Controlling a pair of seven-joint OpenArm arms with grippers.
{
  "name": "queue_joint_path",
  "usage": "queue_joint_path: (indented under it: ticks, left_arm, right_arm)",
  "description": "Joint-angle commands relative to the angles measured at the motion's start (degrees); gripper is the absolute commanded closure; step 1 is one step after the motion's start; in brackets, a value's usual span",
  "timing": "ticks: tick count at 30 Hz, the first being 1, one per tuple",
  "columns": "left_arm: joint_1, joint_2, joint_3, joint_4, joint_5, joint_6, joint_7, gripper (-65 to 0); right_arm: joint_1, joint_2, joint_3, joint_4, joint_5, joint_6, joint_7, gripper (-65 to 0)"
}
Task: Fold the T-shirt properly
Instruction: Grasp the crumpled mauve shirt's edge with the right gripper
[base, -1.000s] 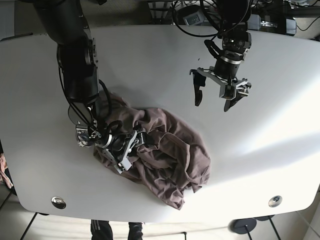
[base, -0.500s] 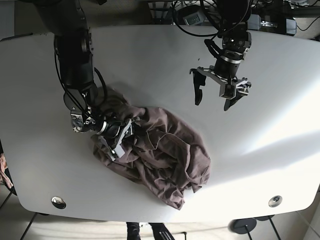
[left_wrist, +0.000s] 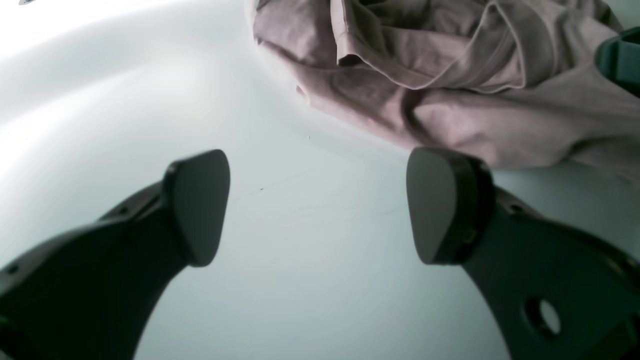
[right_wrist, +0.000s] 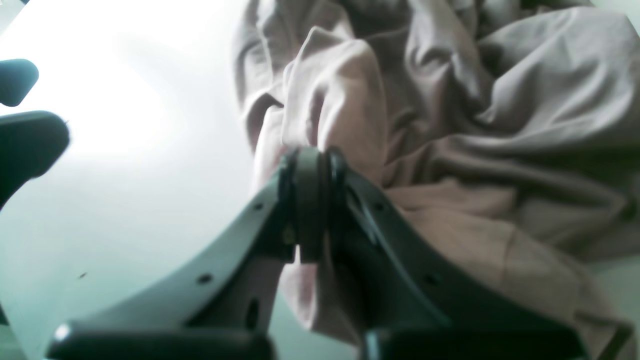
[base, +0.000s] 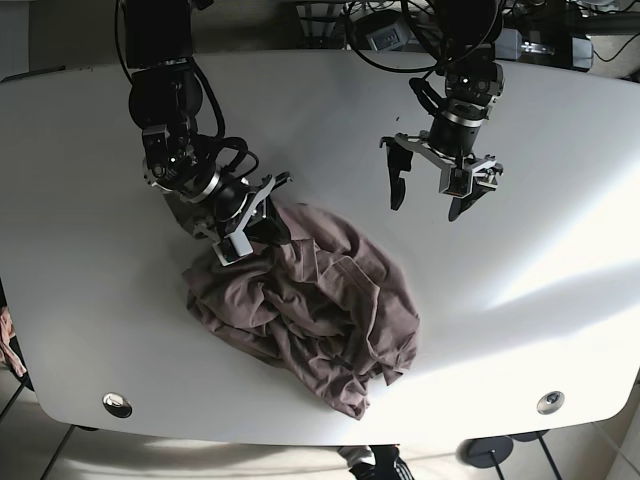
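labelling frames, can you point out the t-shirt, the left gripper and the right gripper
T-shirt (base: 320, 310), base view, on the crumpled middle of the cloth.
Left gripper (base: 430, 208), base view, midway between its open fingertips.
Right gripper (right_wrist: 310, 165), right wrist view, at the closed fingertips pinching cloth.

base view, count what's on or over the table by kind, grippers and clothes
grippers: 2, the left gripper open over bare table, the right gripper shut on the shirt
shirts: 1, mauve, crumpled in a heap
total: 3
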Motion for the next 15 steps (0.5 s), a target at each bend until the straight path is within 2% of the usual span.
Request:
queue_joint_path:
  ticks: [1,3,5,10,12,13,15]
  left_arm:
    - [-0.42,-0.1,-0.01,0.86,-0.57,0.13,-1.33,-51.8]
    - [-0.51,-0.1,-0.01,0.86,-0.57,0.13,-1.33,-51.8]
    - [-0.6,-0.1,-0.01,0.86,-0.57,0.13,-1.24,-51.8]
    - [-0.6,-0.1,-0.01,0.07,-0.57,0.13,-1.24,-51.8]
    - [-0.6,-0.1,-0.01,-0.89,-0.57,0.13,-1.24,-51.8]
    - [-0.6,-0.1,-0.01,-1.33,-0.57,0.13,-1.24,-51.8]
    - [-0.6,-0.1,-0.01,-1.51,-0.57,0.13,-1.24,-51.8]
  right_arm:
    - [-1.88,0.3,0.22,2.85,0.88,0.16,1.07,-1.9]
    - [-3.64,0.21,0.22,2.67,0.88,0.16,1.07,-2.5]
    - [-4.43,0.21,0.22,1.09,0.88,0.25,1.07,-7.9]
    - [-4.87,0.3,0.4,3.2,0.97,0.6,1.16,-41.7]
    - [-4.43,0.3,0.31,5.22,0.97,0.6,1.16,-50.3]
    - [-3.2,0.3,0.22,5.84,0.97,0.6,1.16,-52.3]
    - [-0.56,0.03,0.22,4.96,1.06,0.6,0.19,-52.5]
